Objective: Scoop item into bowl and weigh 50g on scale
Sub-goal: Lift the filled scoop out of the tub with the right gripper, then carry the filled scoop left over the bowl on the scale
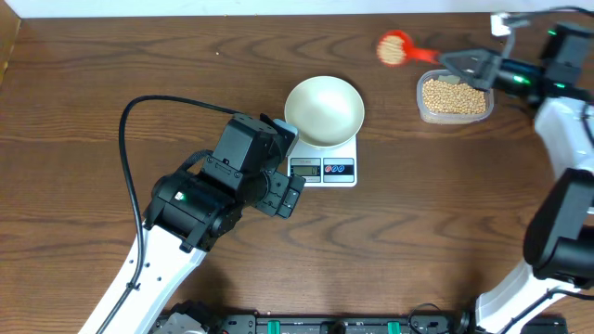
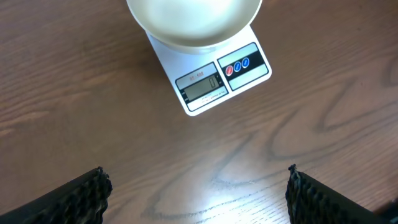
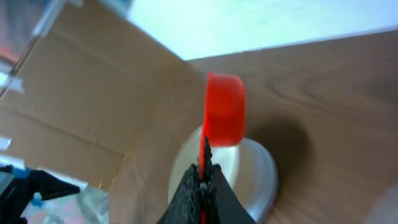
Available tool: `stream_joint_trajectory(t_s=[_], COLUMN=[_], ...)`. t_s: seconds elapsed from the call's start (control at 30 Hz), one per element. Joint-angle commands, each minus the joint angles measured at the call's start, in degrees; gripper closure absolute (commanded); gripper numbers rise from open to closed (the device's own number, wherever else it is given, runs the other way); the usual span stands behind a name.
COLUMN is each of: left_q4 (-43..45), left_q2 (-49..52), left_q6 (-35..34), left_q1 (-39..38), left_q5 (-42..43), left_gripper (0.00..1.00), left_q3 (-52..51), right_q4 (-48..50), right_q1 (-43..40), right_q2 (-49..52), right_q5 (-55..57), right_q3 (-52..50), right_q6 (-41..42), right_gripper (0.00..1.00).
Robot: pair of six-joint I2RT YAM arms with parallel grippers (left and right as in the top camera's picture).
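One scoop of beans is hanging in the clamped right gripper at 1 o'clock of the bowl, probably needing carrying over and tipping; left gripper idling open.

Left hand agape; right hand tightly closed.

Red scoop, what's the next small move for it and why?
Probably carry the red scoop over the bowl. It looks loaded with beans, the right gripper has its jaws shut on the handle, and the bowl on the scale is empty.
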Motion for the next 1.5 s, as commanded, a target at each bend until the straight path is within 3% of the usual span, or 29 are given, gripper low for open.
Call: stream_joint_trajectory(t_s=[0.0,0.13,0.37,0.87,1.47], left_q4=[-0.11,-0.11,-0.11,-0.11,-0.11], left_q2=[0.31,0.31,0.31,0.31,0.31], left_q6=[0.42,0.42,0.39,0.42,0.39], left_q1=[0.35,0.35,0.35,0.35,0.35], left_q5=[0.07,0.09,0.09,0.09,0.09], left_gripper=[0.08,0.08,0.08,0.08,0.08], left_q3=[1.49,1.49,1.49,1.49,1.49], right_q4=[4.35,8.39,6.05,-9.18,-16.83], right_q1=[4.66,9.77,13.94,14.71,16.57], right_q2=[0.48,0.48,0.48,0.48,0.48], right_q5=[-0.31,1.25,1.64,2.64,12.85], right_q3=[-0.04,-0.04,-0.04,-0.04,-0.04], right_q6=[5.81,5.44,-3.06,-27.69,-42.88], right_gripper=[0.99,0.99,0.99,0.99,0.99])
